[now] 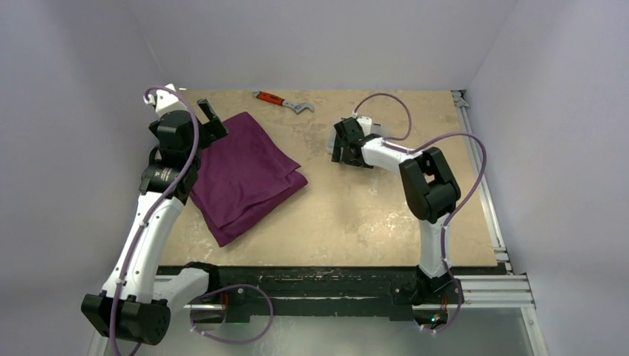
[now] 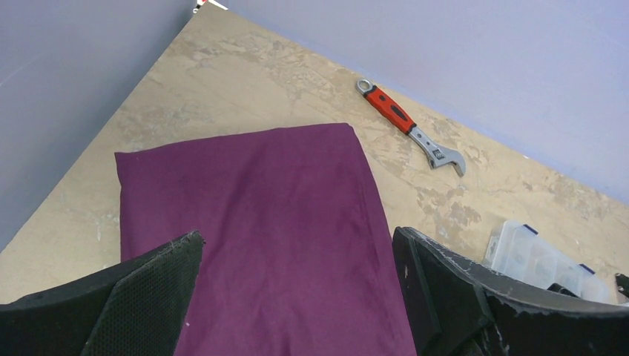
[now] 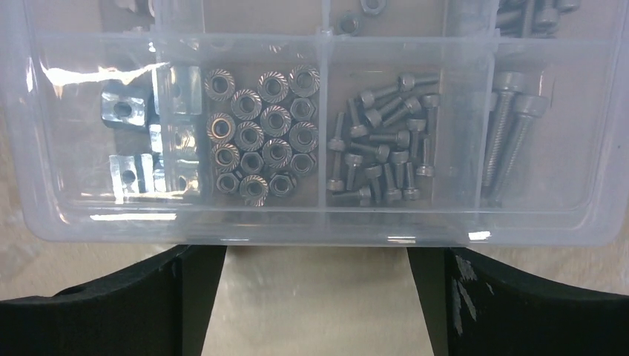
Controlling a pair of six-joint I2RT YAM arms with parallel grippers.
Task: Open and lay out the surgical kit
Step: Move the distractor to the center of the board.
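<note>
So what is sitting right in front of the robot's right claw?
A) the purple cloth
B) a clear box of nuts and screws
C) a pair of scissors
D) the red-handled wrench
B: the right wrist view shows the clear compartment box, holding nuts and screws, just beyond the open right gripper.

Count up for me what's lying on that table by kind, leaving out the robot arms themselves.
purple cloth, folded: 1
red-handled wrench: 1
clear plastic compartment box: 1
Total: 3
</note>
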